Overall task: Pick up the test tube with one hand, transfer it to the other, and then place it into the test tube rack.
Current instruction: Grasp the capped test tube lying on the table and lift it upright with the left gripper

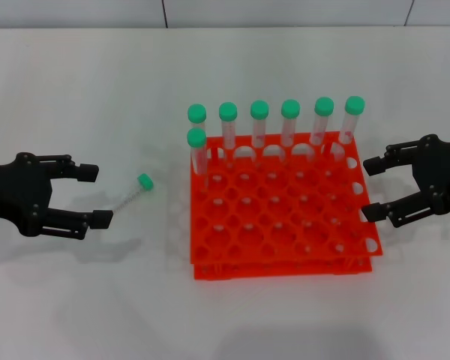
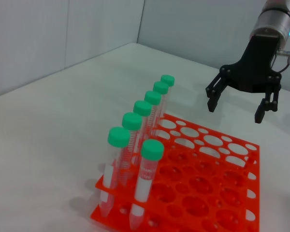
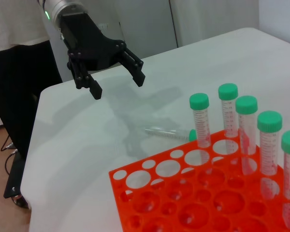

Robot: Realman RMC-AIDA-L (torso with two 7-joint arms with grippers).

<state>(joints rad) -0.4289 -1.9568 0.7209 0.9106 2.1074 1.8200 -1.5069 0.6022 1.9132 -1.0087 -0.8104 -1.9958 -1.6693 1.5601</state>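
Observation:
The test tube (image 1: pixel 135 192), clear with a green cap, lies on the white table left of the orange-red rack (image 1: pixel 285 268). My left gripper (image 1: pixel 94 196), on the arm with the green ring, is open and empty. It sits just left of the tube and is not touching it. In the right wrist view the left gripper (image 3: pixel 117 85) hovers beyond the lying tube (image 3: pixel 164 132), which is partly hidden behind a standing tube. My right gripper (image 1: pixel 373 187) is open and empty at the rack's right edge; it also shows in the left wrist view (image 2: pixel 236 110).
Several green-capped tubes (image 1: pixel 259 124) stand along the rack's back row and back-left corner; they also show in the left wrist view (image 2: pixel 144 179) and the right wrist view (image 3: pixel 246 125). The rack (image 2: pixel 100 213) (image 3: pixel 117 175) has many empty holes. The table's side edge (image 3: pixel 31 140) drops off beyond my left arm.

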